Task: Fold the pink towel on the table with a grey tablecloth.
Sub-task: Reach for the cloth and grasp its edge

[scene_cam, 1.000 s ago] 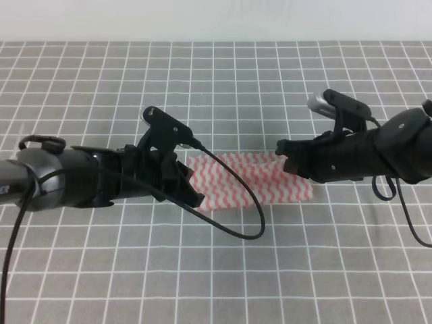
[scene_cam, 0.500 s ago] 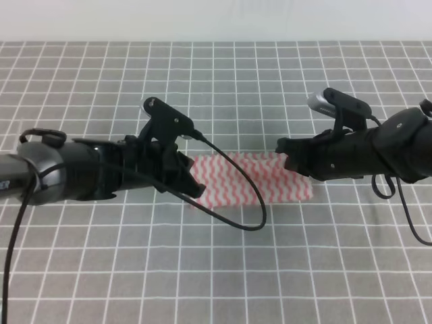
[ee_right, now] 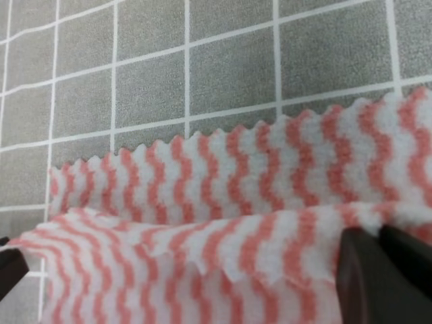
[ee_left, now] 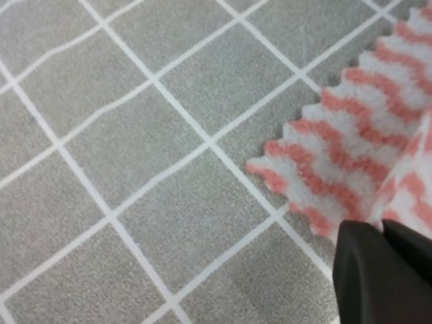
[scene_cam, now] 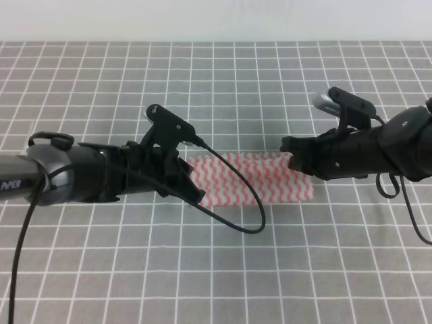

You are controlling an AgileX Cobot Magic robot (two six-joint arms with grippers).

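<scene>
I've got the pink towel (scene_cam: 253, 178) lying on the grey bench (scene_cam: 216, 88) as a long strip, roughly mid-bench, stretched between my 2 arms. The left tool (scene_cam: 192, 185) sits at the strip's left end and the right tool (scene_cam: 291, 160) at its right end, and I read that as both pinching the top layer of a fold so the edge can be laid down straight instead of bunching.

Right wrist cam backs that up: the upper layer (ee_right: 202, 260) is lifted and curls over the lower one (ee_right: 223, 172), and it runs into the dark fingers (ee_right: 385, 277) at the bottom right, which sit close together, so that tool looks clamped on the towel. Left wrist cam shows the same kind of dark fingers (ee_left: 385, 277) pressed together with the cloth (ee_left: 351, 162) running right up to them, so I'd call that clamped too.

Stuff I can't make out: the actual contact points are cut off by the frame edge in both wrist views, and from above the arm bodies and the looping cable (scene_cam: 233, 202) cover both ends of the strip. So how much cloth each tool has, no idea.
</scene>
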